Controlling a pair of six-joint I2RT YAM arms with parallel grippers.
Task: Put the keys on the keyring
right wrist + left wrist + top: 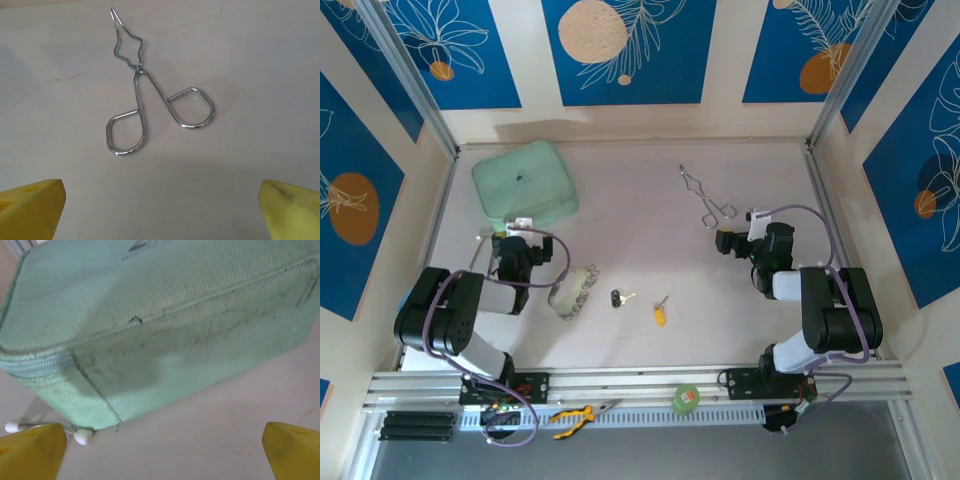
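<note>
Two small keys lie near the table's front middle: one with a black head (617,298) and one with a yellow head (660,316). Just left of them rests the pale keyring (570,290) with its short chain. My left gripper (510,235) sits low at the left, behind the keyring, facing a green pouch; in the left wrist view the left gripper (162,455) is open with bare table between its yellow fingertips (32,450). My right gripper (727,240) is at the right, well apart from the keys; the right gripper (160,210) is open and holds nothing.
A mint-green zipped pouch (525,183) (160,315) stands at the back left, close in front of the left gripper, with white-tipped pins (82,436) at its corner. Silver forceps (705,197) (145,100) lie ahead of the right gripper. Yellow-handled pliers (575,415) and a green tape roll (686,398) rest on the front rail.
</note>
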